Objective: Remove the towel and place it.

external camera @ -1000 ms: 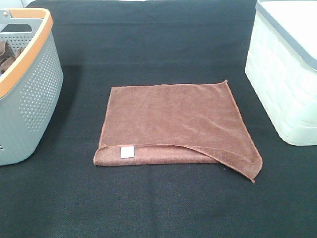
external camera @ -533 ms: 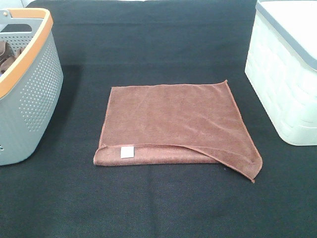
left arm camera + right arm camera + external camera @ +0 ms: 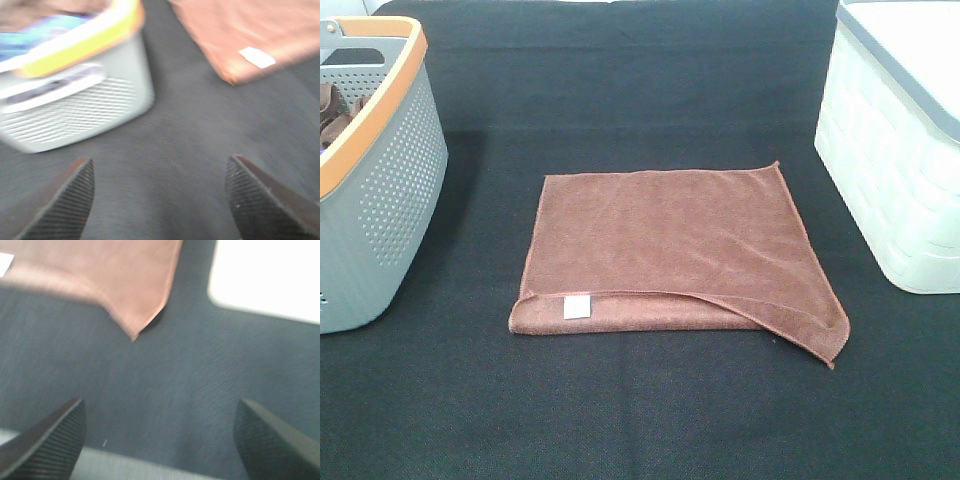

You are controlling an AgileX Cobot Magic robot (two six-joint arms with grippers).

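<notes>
Mid-bench, slightly toward the near edge: towel [image 3: 675,250] lies flat on the black-covered bench [image 3: 620,420], folded once, fold along its near side. Top layer sits skewed, so its near-right corner [image 3: 832,352] hangs out past the lower layer toward the bench's near-right. White tag [image 3: 577,307] faces up at the towel's near-left, just beside the fold.

Left edge of bench: grey perforated basket [image 3: 380,190] with orange rim, some brownish cloth inside, hard to tell what. Well apart from the towel.

Right edge of bench: white bin [image 3: 900,170] with a grey-trimmed lid, also clear of the towel.

Neither arm shows in the high view.

Left tool [image 3: 159,197]: jaws spread wide, nothing between them, over bare bench cover. Its camera, blurred, shows the basket [image 3: 75,100] and the towel's tag corner [image 3: 250,45] ahead of it.

Right tool [image 3: 160,440]: jaws also wide, holding nothing, over bare cover. Its camera, blurred, shows the towel's skewed corner [image 3: 132,315] and the white bin [image 3: 270,275] ahead. No contact with the towel from either tool.
</notes>
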